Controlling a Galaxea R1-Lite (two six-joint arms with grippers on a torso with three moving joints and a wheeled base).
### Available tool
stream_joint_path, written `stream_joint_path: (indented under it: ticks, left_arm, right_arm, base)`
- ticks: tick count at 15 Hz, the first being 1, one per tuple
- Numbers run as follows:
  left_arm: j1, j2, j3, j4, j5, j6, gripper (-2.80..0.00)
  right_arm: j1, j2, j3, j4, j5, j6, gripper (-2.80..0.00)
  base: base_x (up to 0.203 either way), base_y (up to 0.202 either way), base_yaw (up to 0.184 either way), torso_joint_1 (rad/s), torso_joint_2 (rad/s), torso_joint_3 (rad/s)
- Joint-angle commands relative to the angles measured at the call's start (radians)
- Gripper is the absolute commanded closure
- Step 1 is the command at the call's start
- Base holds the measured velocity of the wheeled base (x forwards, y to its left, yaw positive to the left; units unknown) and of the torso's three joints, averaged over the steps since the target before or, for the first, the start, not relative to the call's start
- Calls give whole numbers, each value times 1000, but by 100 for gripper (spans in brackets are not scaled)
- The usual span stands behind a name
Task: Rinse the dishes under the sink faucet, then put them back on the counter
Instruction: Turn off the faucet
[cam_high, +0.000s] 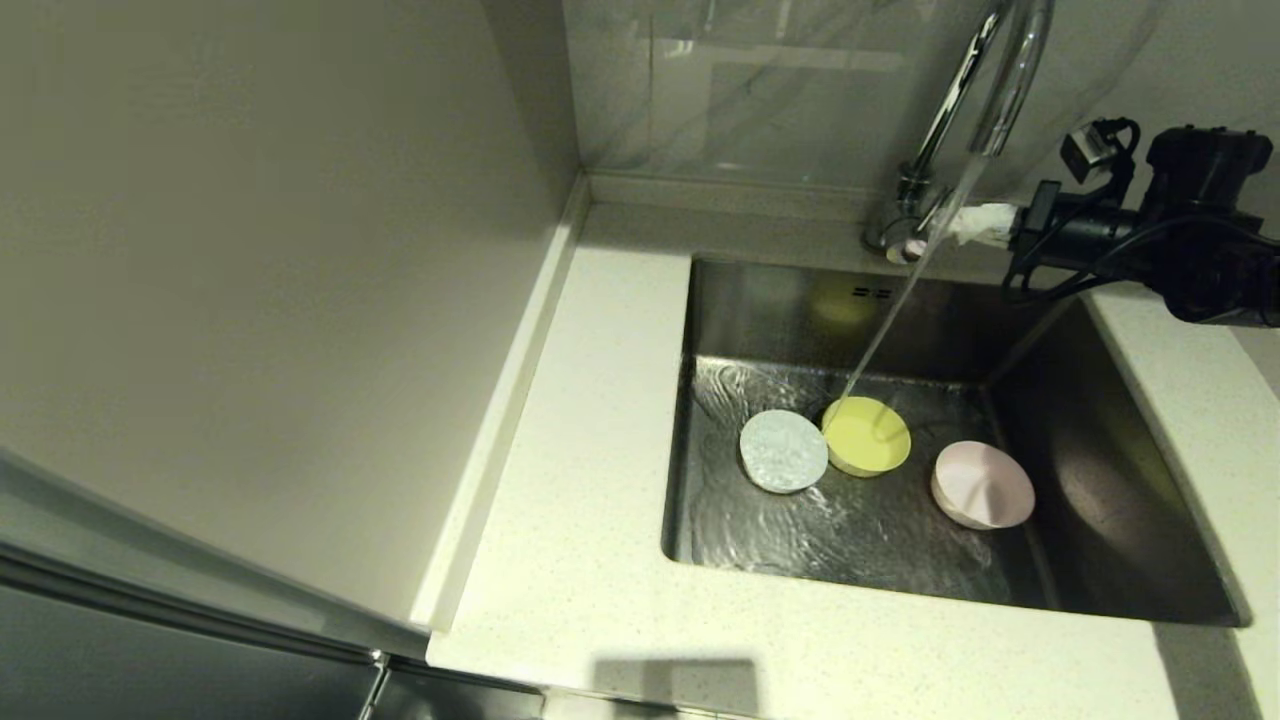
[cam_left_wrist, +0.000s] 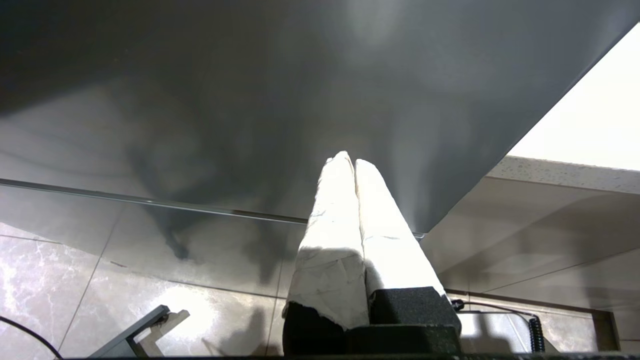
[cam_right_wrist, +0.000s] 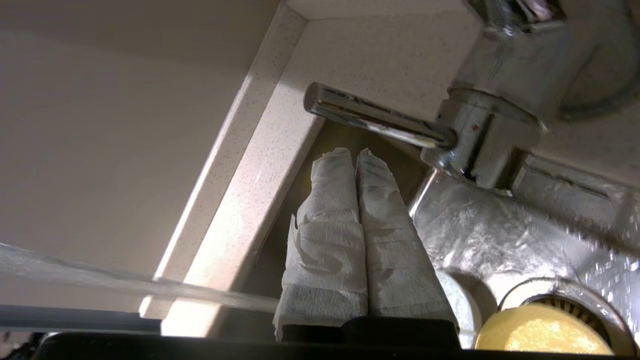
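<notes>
While water ran in a thin stream from the faucet (cam_high: 985, 90) into the sink (cam_high: 1110, 520), the three dishes lay on the wet basin floor. The yellow-green bowl (cam_high: 867, 436) sat under the stream, which struck near its rim. The white bowl (cam_high: 783, 451) lay just beside it, toward the robot's left, their rims touching or nearly so. The pale pink bowl (cam_high: 983, 484) rested apart from them, toward the robot's right, tilted so that its opening faced partly sideways. None of the bowls stood on the counter (cam_high: 600, 420), which wrapped around the sink on the left, front and right.

The right gripper (cam_high: 975, 223) reached in from the right at the back of the sink, close to the base of the faucet. Its white-wrapped fingers (cam_right_wrist: 345, 220) were pressed together with nothing between them, their tips just below the chrome lever (cam_right_wrist: 370, 116) in the right wrist view; whether they touched it could not be told.

The left gripper (cam_left_wrist: 350, 165) hung parked away from the sink, beside a dark cabinet front (cam_left_wrist: 300, 90) above a tiled floor (cam_left_wrist: 75, 280), its wrapped fingers likewise together and empty.
</notes>
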Motion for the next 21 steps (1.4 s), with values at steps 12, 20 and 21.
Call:
stream_joint_path:
  ticks: [12, 20, 21]
  left_arm:
    - [0, -2, 0, 0, 1, -1, 0]
    - [0, -2, 0, 0, 1, -1, 0]
    - [0, -2, 0, 0, 1, -1, 0]
  right_arm:
    - [8, 78, -5, -400, -29, -16, 0]
    - [24, 95, -3, -405, -65, -142, 0]
    - [30, 100, -3, -402, -83, -182, 0]
  base:
    - [0, 0, 0, 0, 0, 0]
    - [0, 0, 0, 0, 0, 0]
    - [0, 0, 0, 0, 0, 0]
